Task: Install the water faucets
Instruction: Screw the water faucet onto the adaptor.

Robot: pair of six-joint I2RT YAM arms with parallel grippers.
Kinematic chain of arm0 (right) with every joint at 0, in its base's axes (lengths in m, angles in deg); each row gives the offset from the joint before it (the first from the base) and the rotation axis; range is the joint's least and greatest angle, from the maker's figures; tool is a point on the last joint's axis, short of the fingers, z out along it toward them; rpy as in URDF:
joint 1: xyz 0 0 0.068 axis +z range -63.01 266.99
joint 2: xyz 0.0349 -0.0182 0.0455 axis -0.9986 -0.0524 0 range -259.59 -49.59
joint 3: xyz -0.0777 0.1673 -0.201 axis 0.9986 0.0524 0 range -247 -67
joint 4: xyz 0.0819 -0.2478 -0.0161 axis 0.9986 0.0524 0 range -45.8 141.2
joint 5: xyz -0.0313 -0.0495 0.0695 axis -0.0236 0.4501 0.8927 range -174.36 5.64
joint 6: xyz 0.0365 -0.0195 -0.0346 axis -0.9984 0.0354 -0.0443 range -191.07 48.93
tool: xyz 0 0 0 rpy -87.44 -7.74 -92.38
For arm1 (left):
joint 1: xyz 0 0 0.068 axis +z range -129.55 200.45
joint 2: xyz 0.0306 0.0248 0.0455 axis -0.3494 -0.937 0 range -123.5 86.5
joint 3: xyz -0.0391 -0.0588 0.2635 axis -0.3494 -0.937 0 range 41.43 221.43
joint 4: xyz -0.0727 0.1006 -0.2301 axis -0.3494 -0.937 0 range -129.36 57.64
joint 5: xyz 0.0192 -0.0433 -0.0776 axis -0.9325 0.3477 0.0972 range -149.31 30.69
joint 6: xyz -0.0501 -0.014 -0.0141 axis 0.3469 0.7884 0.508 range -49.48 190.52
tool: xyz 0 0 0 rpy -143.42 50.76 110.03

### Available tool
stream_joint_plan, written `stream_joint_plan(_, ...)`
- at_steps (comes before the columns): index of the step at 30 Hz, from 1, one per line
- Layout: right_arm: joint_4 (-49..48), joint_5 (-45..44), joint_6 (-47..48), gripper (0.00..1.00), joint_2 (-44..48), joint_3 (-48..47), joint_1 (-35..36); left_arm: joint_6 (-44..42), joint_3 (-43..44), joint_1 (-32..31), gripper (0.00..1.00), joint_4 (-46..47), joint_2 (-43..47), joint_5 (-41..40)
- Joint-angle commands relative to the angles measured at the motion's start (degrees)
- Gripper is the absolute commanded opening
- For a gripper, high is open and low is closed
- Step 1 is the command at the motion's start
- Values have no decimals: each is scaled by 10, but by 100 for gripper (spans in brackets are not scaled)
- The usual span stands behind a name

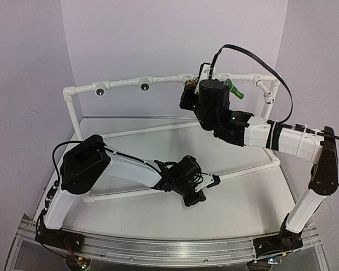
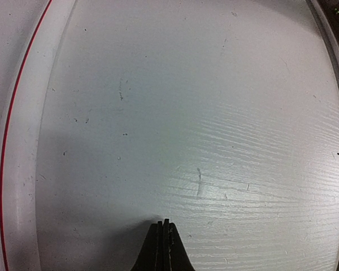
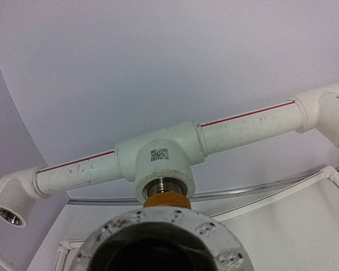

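Orange plastic marks the risk: the yellow-orange faucet [image 3: 166, 200] sits against the tee socket [image 3: 165, 185] at lower centre of the right wrist view, the right hand [image 1: 190, 90] close behind it, though I cannot tell whether it grips. A crooked start could cross-thread or jam it, and a loose hold could drop it. At upper right of the top view the green faucet [image 1: 233, 88] is in the white pipe [image 1: 161, 81]; the left hand [image 2: 164, 248] is closed, empty, over the bench [image 2: 214, 113].

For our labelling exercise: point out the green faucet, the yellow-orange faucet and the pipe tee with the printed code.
green faucet [image 1: 235, 90], top view, on its jutting green handle.
yellow-orange faucet [image 3: 166, 200], right wrist view, on its orange collar under the socket.
pipe tee [image 3: 178, 147], right wrist view, on its white body beside the code.
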Motion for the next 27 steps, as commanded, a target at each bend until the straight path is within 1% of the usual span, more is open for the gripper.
stream_joint_plan(1, -94, 52, -193, 0, 13, 25, -15, -1, -1, -11, 0, -65, -29, 12)
stream_joint_plan(3, -108, 67, -230, 0, 21, 42, -26, -1, -1, -11, 0, -65, -29, 14)
stream_joint_plan(7, -133, 76, -274, 0, 29, 60, -33, 0, 2, -12, 0, -66, -31, 16)
stream_joint_plan(14, -201, 59, -372, 0, 33, 103, -40, 1, 5, -12, 0, -68, -33, 18)
stream_joint_plan(18, -235, 59, -433, 0, 24, 111, -46, 1, 4, -12, 0, -68, -33, 21)
stream_joint_plan(24, -271, 58, -553, 0, 7, 122, -51, 3, 5, -13, 0, -69, -32, 25)
stream_joint_plan(27, -290, 61, -585, 0, -5, 118, -50, 4, 6, -13, 0, -70, -32, 28)
